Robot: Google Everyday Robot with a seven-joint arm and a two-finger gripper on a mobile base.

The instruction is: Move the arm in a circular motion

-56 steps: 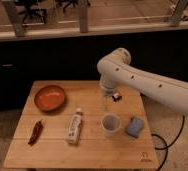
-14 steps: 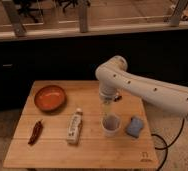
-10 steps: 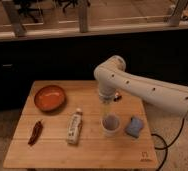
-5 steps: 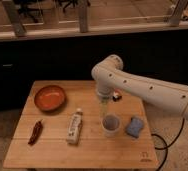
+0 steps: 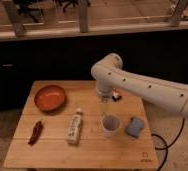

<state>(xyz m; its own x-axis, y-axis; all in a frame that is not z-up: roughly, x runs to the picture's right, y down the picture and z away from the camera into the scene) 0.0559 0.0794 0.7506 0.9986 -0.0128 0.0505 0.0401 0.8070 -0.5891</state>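
The arm (image 5: pixel 137 82) hangs its end effector (image 5: pixel 105 106) just above the cup (image 5: pixel 111 125), clear of the surface (image 5: pixel 87 150), free to circle; whether it is open, I cannot tell.

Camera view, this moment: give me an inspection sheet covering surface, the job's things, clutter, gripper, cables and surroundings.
Surface: wooden table, light slats, small mark near the front right corner.
Job's things: arm reaches in from the right, elbow joint above the table's rear middle, tip pointing down.
Clutter: orange bowl rear left; dried red chili front left; white bottle lying centre; clear cup right of it; blue sponge further right; small dark object behind the arm.
Gripper: gripper hangs just above the cup, holding nothing seen.
Cables: black cable loops off the table's right edge.
Surroundings: dark wall panel, railing posts and chairs behind.
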